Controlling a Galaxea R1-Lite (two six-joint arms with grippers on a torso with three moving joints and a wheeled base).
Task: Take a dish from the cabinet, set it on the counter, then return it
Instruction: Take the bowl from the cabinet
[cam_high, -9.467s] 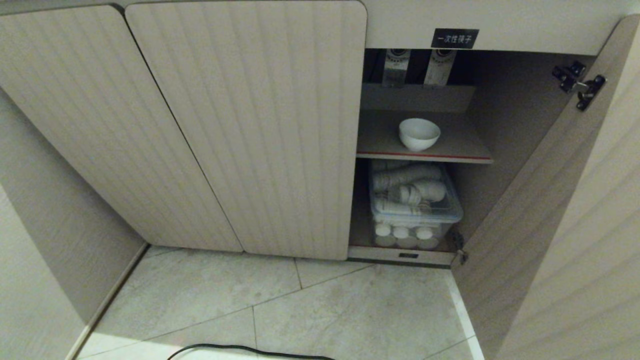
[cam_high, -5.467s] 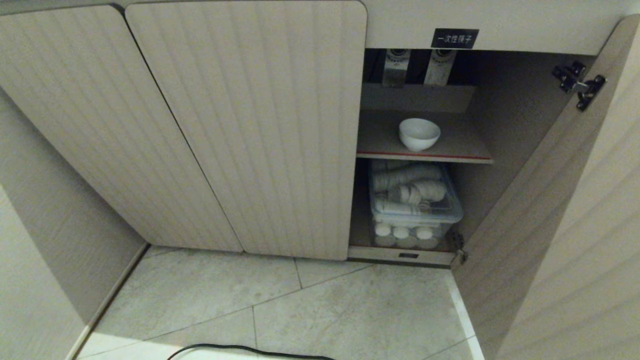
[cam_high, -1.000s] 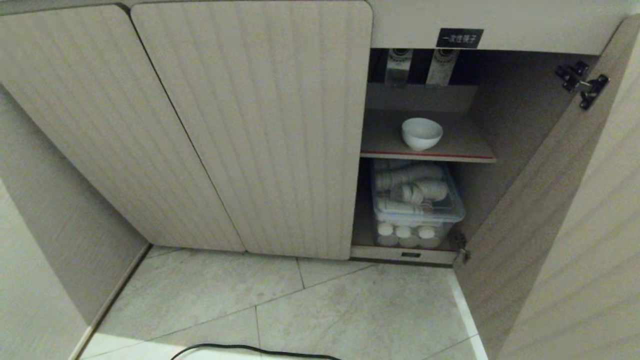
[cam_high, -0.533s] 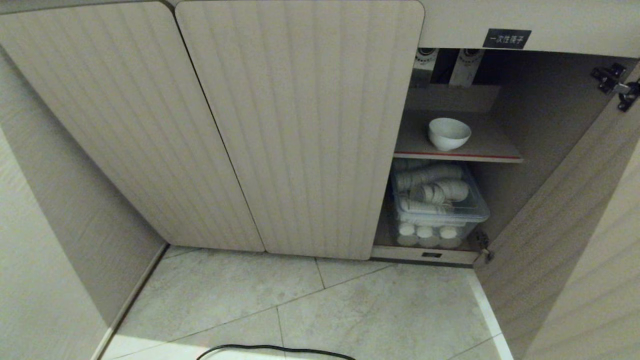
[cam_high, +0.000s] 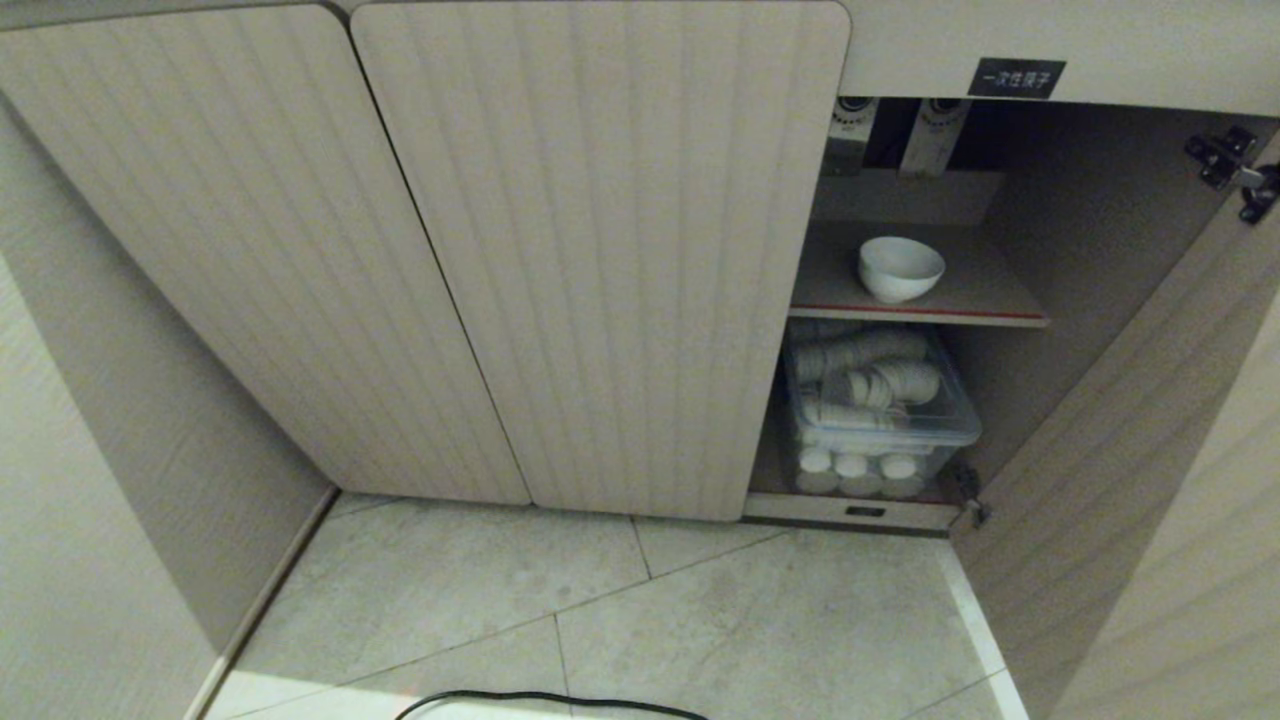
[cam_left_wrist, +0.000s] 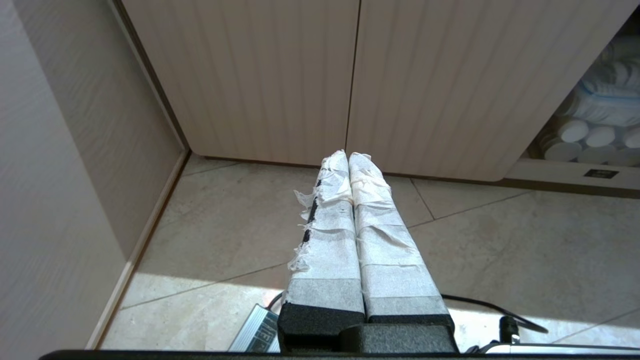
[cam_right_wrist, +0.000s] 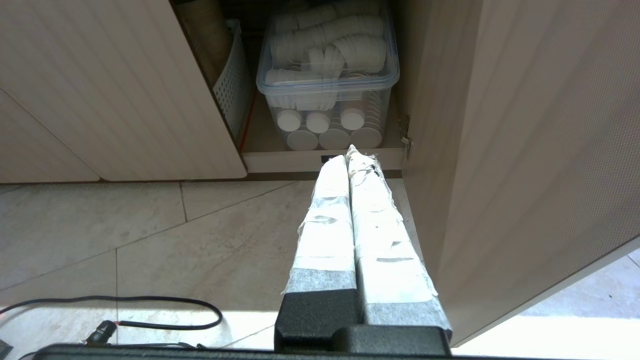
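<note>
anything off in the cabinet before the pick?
Nothing spilled or broken. The dish sits upright on the cabinet shelf. Only oddity: the ribbed cups lie jumbled on their sides in the clear lidded bin below.

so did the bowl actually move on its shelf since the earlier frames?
No. The bowl sits at the same spot on the red-edged shelf, below the black label. The whole view shifted together: the camera moved.

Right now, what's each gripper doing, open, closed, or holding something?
Left gripper: closed, fingers pressed together, holding nothing.
Right gripper: closed, fingers pressed together, holding nothing.
</note>
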